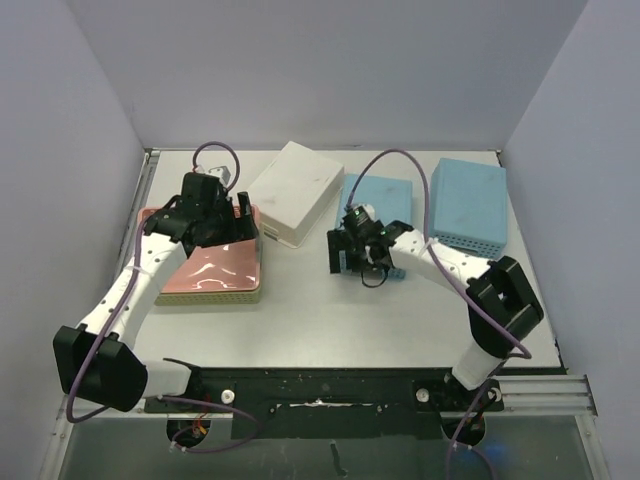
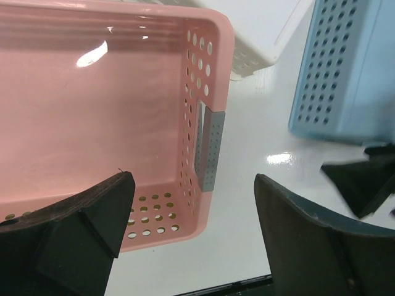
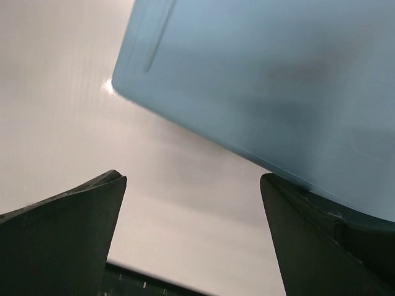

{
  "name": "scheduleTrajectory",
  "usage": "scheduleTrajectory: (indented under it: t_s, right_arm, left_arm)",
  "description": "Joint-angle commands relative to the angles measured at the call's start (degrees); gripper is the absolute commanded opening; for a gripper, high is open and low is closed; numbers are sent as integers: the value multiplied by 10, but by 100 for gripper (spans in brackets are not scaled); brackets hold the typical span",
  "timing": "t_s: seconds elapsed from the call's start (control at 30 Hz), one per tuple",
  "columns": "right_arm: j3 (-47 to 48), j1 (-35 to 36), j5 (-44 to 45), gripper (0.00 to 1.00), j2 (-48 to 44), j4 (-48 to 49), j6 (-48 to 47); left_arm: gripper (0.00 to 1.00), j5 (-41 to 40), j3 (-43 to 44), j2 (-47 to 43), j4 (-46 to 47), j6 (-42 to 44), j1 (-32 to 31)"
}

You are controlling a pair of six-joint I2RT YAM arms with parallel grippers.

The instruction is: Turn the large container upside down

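Note:
The large pink container stands open side up at the left of the table, its perforated right wall and grey handle patch showing in the left wrist view. My left gripper is open and empty above that right wall; in its wrist view one finger hangs over the inside and the other over the table outside. My right gripper is open and empty at the front left corner of a small blue container, whose smooth base fills the right wrist view above the gripper.
A white container lies upside down just behind the pink one, close to my left gripper. A larger blue perforated container lies upside down at the back right. White walls close in the table on three sides.

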Motion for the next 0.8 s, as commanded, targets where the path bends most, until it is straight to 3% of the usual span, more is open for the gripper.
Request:
scheduleTrajectory:
  t_s: [0.0,0.1,0.2,0.47,0.6,0.77]
  right_arm:
    - [107,-89,52,98,67,57,-69]
    - [185,-127,51,98,123,39,-85]
    - [229,-118,49,98,127,25,-93]
    - [139,-67,49,98,11,25,-40]
    - [44,-77,42,98,-86,18,-20]
    - [-3,-116,75,98,-209,-50,-24]
  left_arm:
    - [78,24,9,3,15,20,-1]
    - [78,40,2,3,18,23,-4]
    - [78,44,-3,9,19,25,-13]
    - [73,0,-28,61,70,10,-63]
    - [55,-19,-15,88,77,26,-58]
    - [10,-31,41,94,35,41,-58]
